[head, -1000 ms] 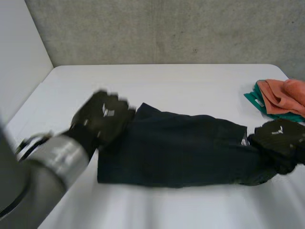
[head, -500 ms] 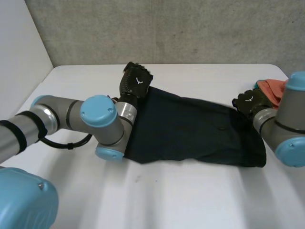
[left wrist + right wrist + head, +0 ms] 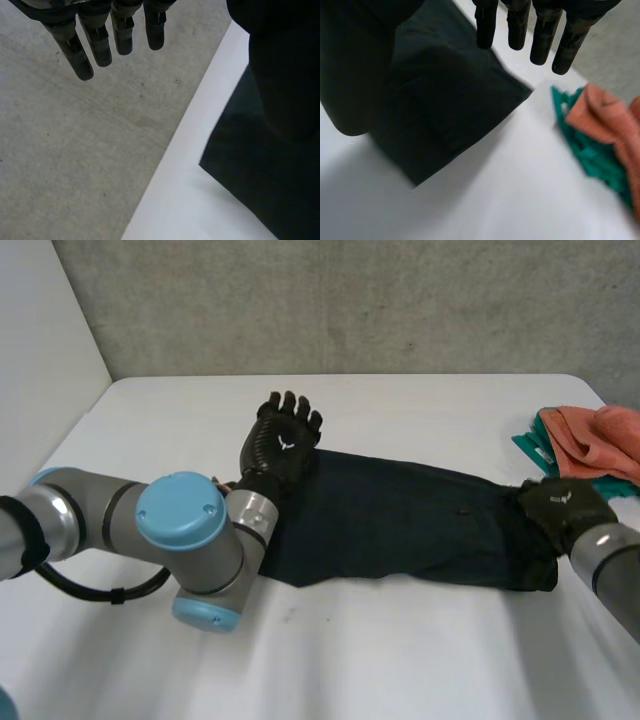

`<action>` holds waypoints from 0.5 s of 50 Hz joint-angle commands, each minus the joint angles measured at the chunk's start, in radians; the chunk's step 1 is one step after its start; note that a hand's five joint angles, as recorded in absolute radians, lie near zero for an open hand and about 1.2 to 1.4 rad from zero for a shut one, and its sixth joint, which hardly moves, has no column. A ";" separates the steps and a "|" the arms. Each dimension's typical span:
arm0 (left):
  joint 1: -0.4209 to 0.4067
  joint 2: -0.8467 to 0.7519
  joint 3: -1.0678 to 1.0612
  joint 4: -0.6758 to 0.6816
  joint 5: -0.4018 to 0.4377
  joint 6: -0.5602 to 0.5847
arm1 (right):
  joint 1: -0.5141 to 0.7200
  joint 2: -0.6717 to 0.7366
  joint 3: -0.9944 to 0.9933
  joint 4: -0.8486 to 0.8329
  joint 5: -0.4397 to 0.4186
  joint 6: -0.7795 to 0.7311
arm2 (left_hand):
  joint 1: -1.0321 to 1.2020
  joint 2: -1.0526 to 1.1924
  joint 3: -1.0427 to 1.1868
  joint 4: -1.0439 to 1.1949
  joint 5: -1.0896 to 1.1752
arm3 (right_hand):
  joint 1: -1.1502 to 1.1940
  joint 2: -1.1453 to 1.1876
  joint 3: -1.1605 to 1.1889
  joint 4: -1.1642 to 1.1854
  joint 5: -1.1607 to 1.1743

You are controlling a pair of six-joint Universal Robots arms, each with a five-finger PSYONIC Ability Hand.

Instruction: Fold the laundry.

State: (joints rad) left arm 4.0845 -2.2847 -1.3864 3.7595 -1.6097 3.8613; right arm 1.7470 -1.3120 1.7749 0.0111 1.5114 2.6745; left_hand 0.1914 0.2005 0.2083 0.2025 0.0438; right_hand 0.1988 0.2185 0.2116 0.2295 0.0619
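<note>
A dark navy garment lies folded in a long band across the middle of the white table. My left hand hovers over its far left corner, open, with straight fingers holding nothing; the garment's corner lies below and beside the palm. At the garment's right end my right hand is open too. Its fingers are straight above the garment's corner and grip nothing.
An orange cloth lies on a teal cloth at the table's right edge, close to my right hand; both cloths, orange and teal, lie just past that hand's fingertips. A concrete wall stands behind the table.
Both hands carried the garment's edge toward the far side, then opened and let it go. The right hand has since drawn back to the garment's right end.
</note>
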 commanded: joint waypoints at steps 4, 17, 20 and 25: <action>0.002 0.014 -0.054 -0.001 -0.003 -0.009 | -0.050 0.129 0.028 -0.144 -0.059 0.048 | -0.017 -0.026 -0.034 -0.028 -0.044 | 0.721 0.701 0.708 0.690 0.683; 0.017 0.117 -0.129 -0.007 -0.003 -0.011 | -0.133 -0.035 0.051 -0.152 -0.060 -0.168 | -0.017 -0.026 -0.034 -0.028 -0.044 | 1.197 1.178 1.185 1.167 1.160; 0.027 0.157 -0.164 -0.009 -0.003 -0.012 | -0.139 -0.058 0.037 -0.123 -0.054 -0.298 | -0.017 -0.026 -0.034 -0.028 -0.044 | 1.197 1.178 1.185 1.167 1.160; 0.042 0.221 -0.220 -0.010 -0.001 -0.019 | -0.095 -0.067 -0.030 -0.125 -0.066 -0.448 | -0.017 -0.026 -0.034 -0.028 -0.044 | 1.197 1.178 1.185 1.167 1.160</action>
State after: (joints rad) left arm 4.1089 -2.1353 -1.5434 3.7515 -1.6117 3.8493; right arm 1.6110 -1.3599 1.8091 -0.1257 1.4544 2.4051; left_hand 0.1914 0.2005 0.2083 0.2025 0.0438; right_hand 0.8987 1.1610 1.1572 1.1868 0.9355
